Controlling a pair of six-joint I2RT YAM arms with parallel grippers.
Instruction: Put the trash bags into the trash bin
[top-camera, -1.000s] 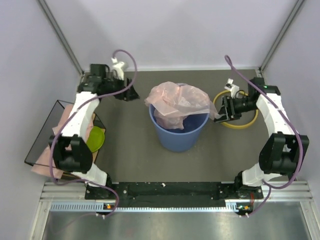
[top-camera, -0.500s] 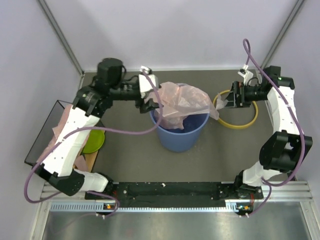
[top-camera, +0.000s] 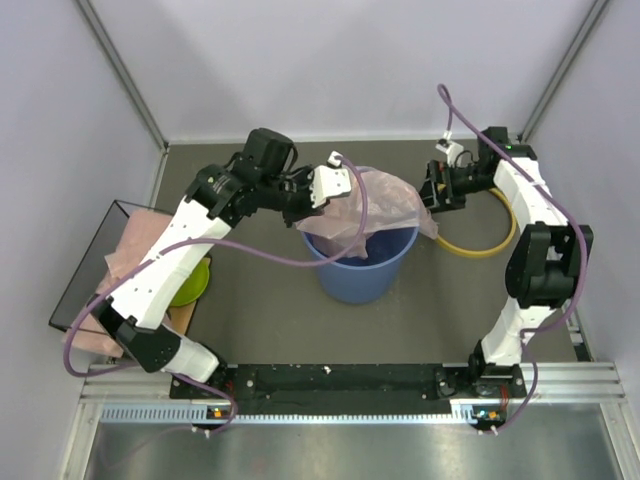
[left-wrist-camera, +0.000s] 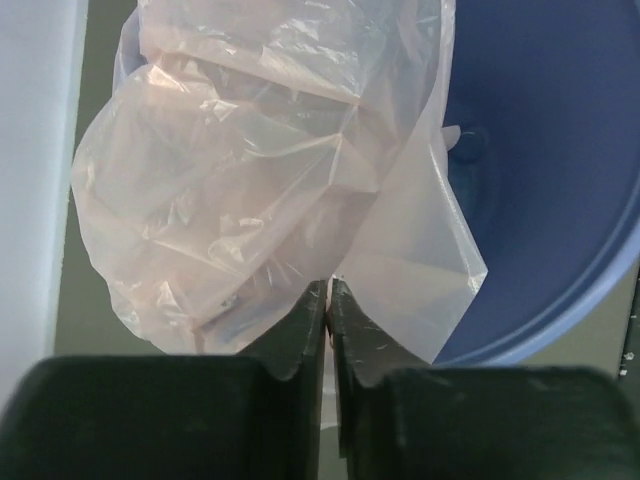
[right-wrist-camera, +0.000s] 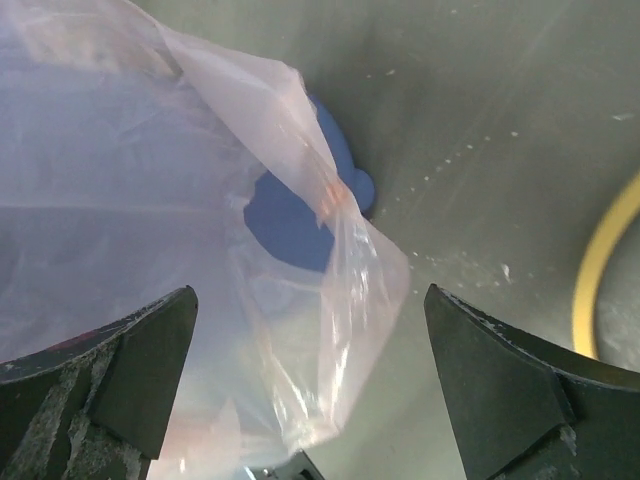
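The blue trash bin stands mid-table with a pale pink trash bag bunched over its mouth. My left gripper is at the bin's left rim. In the left wrist view its jaws are pressed together on the edge of the crinkled bag, over the bin's blue inside. My right gripper is at the bin's right side, open wide. In the right wrist view a loose flap of the bag hangs between its fingers, untouched, over the bin's rim.
A yellow ring lies flat on the table right of the bin, under my right arm. A black wire tray at the left edge holds more pink bags. A small green bowl sits beside it.
My left arm moved a short way onto the bin's left rim and closed on the bag. My right gripper opened wide and shifted back along the bin's right side.
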